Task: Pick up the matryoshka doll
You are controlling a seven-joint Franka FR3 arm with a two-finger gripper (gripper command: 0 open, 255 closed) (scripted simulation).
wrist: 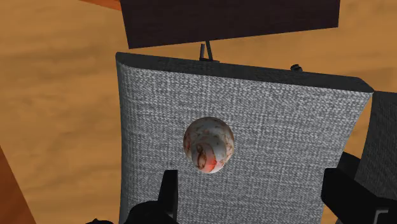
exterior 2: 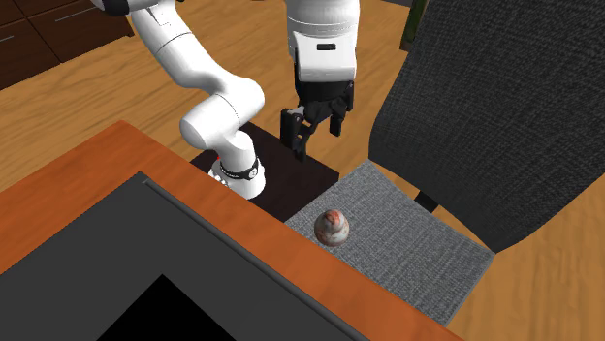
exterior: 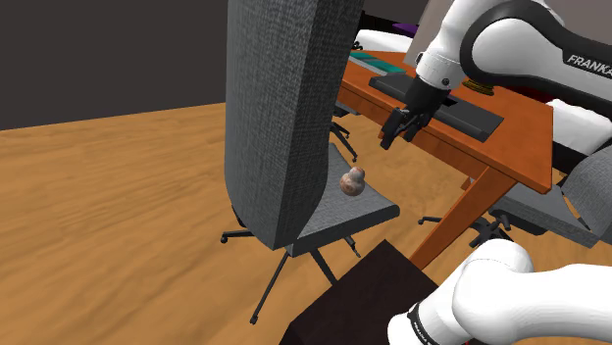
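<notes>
While doll [exterior: 352, 181] sits on chair seat [exterior: 373, 209], gripper [exterior: 393, 136] hangs at its 1 o'clock in shoulder view, fingers [wrist: 167, 191] apart.

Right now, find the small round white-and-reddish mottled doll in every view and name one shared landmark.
Shoulder view: round mottled doll at centre, beside the tall grey backrest.
Second exterior view: doll just below centre, by the orange desk's edge.
Wrist view: doll near the middle of the grey fabric chair seat.
Shared landmark: that seat, under the doll throughout.
</notes>
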